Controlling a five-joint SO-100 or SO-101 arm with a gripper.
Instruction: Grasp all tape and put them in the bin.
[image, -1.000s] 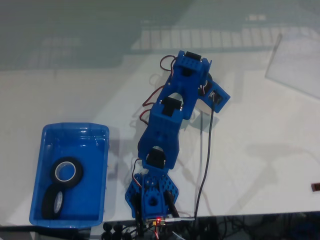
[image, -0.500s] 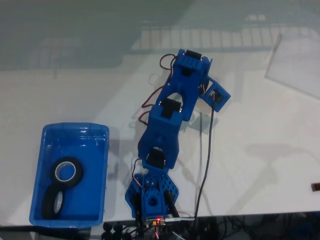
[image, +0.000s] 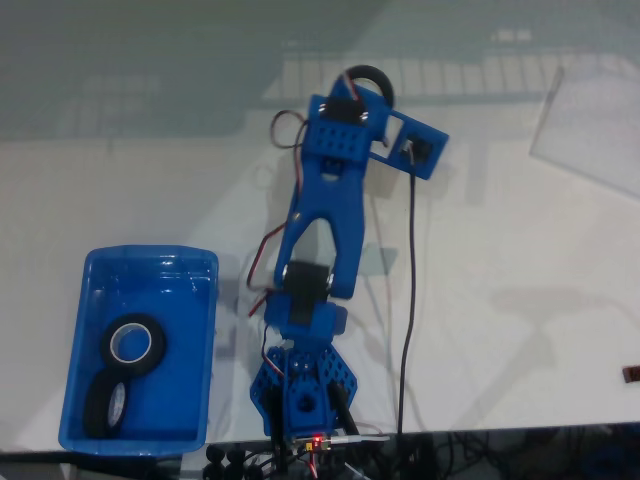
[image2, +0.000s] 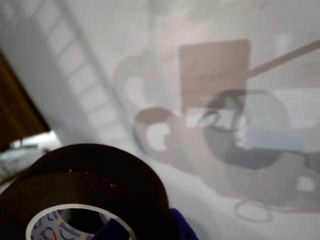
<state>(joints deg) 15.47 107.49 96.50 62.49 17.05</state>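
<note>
In the fixed view a black tape roll (image: 372, 80) sticks out past the far end of my blue arm, and my gripper (image: 366, 96) is shut on it above the white table. Close up in the wrist view, the same tape (image2: 85, 185) shows its pale printed core, with a blue finger (image2: 116, 232) through its hole and the gripper (image2: 147, 231) clamped on its wall. The blue bin (image: 150, 257) stands at the front left. Two more tape rolls lie in it, one flat (image: 133, 342) and one leaning on the left wall.
The arm's base (image: 300, 392) sits at the table's front edge among cables, and a black cable (image: 410, 290) runs along its right side. A clear plastic sheet (image: 592, 125) lies at the back right. A small dark object (image: 632, 374) is at the right edge.
The arm has unfolded and stretched away from its base, swinging slightly left. The tape roll, hidden under the arm before, now shows lifted in the gripper.
</note>
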